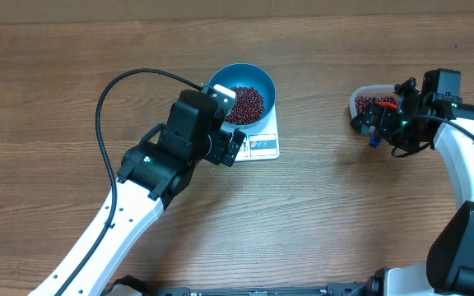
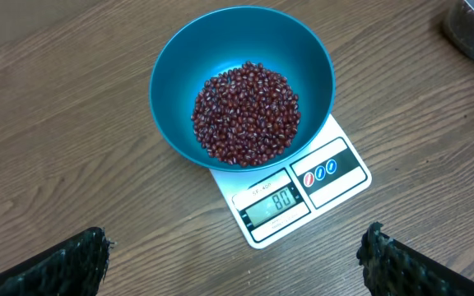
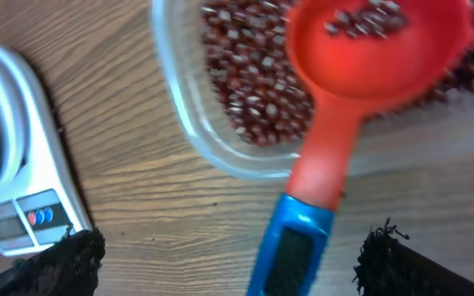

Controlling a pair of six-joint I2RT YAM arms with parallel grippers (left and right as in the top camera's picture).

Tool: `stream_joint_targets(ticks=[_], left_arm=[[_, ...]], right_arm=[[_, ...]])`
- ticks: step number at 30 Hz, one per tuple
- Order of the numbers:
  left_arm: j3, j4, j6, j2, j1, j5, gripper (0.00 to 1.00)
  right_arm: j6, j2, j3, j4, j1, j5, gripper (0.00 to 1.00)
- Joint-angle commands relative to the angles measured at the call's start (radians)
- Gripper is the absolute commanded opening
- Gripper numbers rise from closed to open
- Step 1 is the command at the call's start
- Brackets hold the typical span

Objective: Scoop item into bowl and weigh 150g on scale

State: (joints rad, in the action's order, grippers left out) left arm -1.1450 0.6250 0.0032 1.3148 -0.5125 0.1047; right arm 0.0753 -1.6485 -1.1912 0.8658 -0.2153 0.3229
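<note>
The blue bowl point(image 1: 262, 80) stands on the white scale point(image 1: 263, 145) and holds a heap of dark red beans point(image 2: 245, 111). The scale's display point(image 2: 274, 201) is lit. My left gripper point(image 2: 235, 242) hovers open just in front of the scale with nothing between its fingers. At the far right, a clear tub point(image 3: 179, 115) holds more beans point(image 3: 253, 90). A red scoop point(image 3: 377, 49) with a blue handle point(image 3: 290, 247) lies across the tub's rim with some beans in it. My right gripper point(image 3: 235, 242) stands open around the handle, and neither finger touches it.
The left arm point(image 1: 146, 177) stretches from the bottom left toward the scale, its black cable looping above it. The right arm point(image 1: 467, 164) comes in along the right edge. Bare wooden table point(image 1: 319, 205) lies between the scale and the tub.
</note>
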Motion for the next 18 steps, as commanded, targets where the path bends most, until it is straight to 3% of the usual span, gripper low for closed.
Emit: stream_joint_targets(ticks=[1, 18], left_arm=[[-0.002, 0.000, 0.008, -0.019, 0.002, -0.009, 1.00], [-0.002, 0.000, 0.008, -0.019, 0.002, -0.009, 1.00]], right_arm=[[0.093, -0.003, -0.006, 0.006, -0.004, -0.061, 1.00], [0.116, -0.003, 0.034, 0.045, -0.003, -0.158, 1.00]])
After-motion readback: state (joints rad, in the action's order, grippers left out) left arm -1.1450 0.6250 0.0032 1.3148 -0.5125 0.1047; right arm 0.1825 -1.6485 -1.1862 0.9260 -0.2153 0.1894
